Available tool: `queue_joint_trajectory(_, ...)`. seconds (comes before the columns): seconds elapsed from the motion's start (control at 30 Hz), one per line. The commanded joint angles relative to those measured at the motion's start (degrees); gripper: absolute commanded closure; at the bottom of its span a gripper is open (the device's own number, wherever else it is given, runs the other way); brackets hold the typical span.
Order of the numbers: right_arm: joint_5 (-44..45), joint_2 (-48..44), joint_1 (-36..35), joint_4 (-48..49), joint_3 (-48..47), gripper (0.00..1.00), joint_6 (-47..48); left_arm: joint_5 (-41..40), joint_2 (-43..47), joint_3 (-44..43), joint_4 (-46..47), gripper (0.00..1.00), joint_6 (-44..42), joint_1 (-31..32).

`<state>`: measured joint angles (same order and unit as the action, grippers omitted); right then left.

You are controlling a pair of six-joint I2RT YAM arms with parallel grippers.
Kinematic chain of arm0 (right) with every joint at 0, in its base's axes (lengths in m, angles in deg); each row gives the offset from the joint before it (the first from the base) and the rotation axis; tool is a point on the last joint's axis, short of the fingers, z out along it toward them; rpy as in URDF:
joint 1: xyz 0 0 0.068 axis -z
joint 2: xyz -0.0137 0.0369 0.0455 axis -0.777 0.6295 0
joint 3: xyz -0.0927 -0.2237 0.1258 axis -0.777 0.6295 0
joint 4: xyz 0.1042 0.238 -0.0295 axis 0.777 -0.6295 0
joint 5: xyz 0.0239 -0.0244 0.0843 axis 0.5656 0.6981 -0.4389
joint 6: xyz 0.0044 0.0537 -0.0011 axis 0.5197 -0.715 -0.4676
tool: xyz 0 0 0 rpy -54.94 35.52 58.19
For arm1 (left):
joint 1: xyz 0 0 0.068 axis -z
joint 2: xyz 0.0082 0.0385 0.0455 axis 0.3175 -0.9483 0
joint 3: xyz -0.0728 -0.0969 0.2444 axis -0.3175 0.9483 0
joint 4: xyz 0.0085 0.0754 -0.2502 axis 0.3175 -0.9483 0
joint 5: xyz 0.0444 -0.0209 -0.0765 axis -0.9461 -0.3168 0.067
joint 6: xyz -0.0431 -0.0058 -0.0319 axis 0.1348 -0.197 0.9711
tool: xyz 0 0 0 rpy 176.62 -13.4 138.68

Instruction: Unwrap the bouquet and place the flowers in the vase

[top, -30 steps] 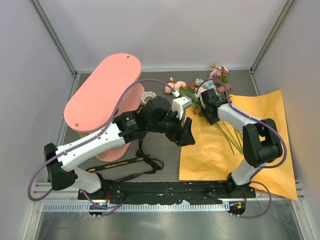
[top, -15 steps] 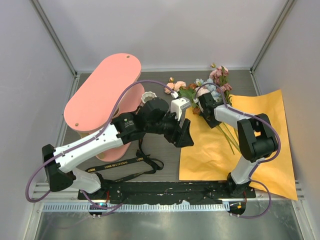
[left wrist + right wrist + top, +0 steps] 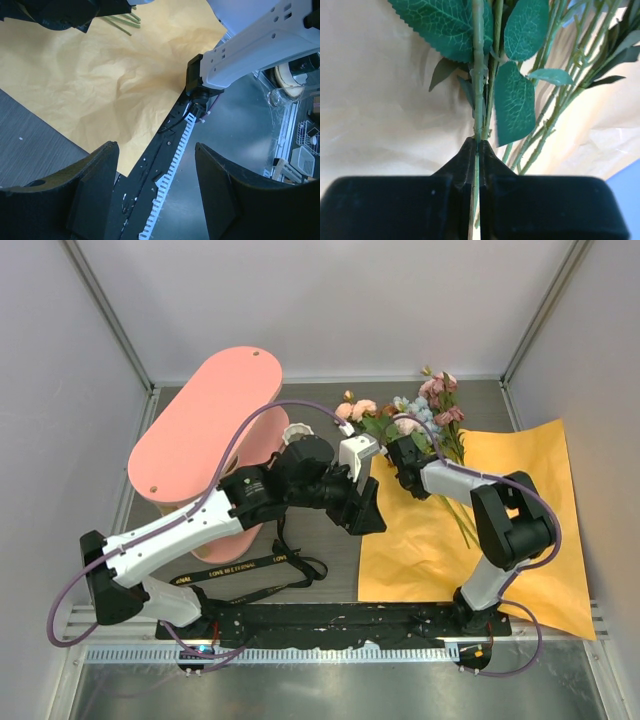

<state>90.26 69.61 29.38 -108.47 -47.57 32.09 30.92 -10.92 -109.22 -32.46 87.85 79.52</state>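
The flowers (image 3: 412, 418) lie with their pink, peach and blue heads on the table and their stems (image 3: 462, 517) across the opened orange paper (image 3: 510, 540). My right gripper (image 3: 407, 468) is shut on a green stem (image 3: 478, 100) just below the leaves, with more stems (image 3: 546, 125) beside it to the right. My left gripper (image 3: 366, 508) hovers open and holds nothing, over the paper's left edge (image 3: 100, 80). Between its fingers (image 3: 156, 150) I see the black base rail, the paper's edge and grey floor. The white vase (image 3: 297, 430) stands by the pink shelf, mostly hidden behind my left arm.
A tall pink shelf (image 3: 205, 425) fills the left side. The black printed ribbon (image 3: 255, 568) lies loose on the table in front of it. The right arm's white link (image 3: 260, 42) crosses the left wrist view. Grey walls close in the back and both sides.
My right gripper has closed on a stem and hardly shifted, and the flower heads have stayed about where they were. The left arm has barely moved.
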Motion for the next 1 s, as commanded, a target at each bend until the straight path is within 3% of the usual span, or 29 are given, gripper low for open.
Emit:
queue_joint_trajectory(0.0, 6.4, -5.9, -1.5, 4.4, 1.6, 0.99, 3.5, 1.2, 2.7, 0.3, 2.2, 0.34, 0.0, 0.1)
queue_joint_trajectory(0.17, 11.5, -9.2, -2.2, 4.9, 0.7, 0.99, 1.1, 1.7, 3.0, 0.3, 2.9, 0.34, 0.9, 0.1)
queue_joint_trajectory(0.33, 13.8, -18.2, -2.3, 4.4, 0.5, 0.99, -5.2, 2.0, 3.0, -2.3, 3.0, 0.33, 1.8, 0.1)
queue_joint_trajectory(0.53, 7.2, -33.4, -2.2, 6.2, 3.8, 0.99, -12.3, -1.3, 4.8, -6.1, 5.4, 0.33, 3.3, 0.1)
queue_joint_trajectory(0.63, -0.3, -40.4, -2.3, 9.5, 5.9, 0.99, -14.7, -3.8, 5.1, -6.4, 10.2, 0.33, 5.8, -0.7)
queue_joint_trajectory(0.77, -12.4, -51.3, -2.3, 21.3, 13.7, 0.99, -19.3, -3.0, 3.6, -6.2, 19.4, 0.30, 11.6, -5.2)
queue_joint_trajectory(0.87, -21.9, -57.9, -2.3, 30.1, 19.2, 0.98, -22.5, 1.4, 0.2, -7.1, 24.8, 0.27, 16.6, -9.5)
queue_joint_trajectory(0.97, -29.1, -61.0, -2.4, 32.9, 20.8, 0.99, -23.8, 8.6, -4.9, -9.1, 29.8, 0.27, 19.8, -13.2)
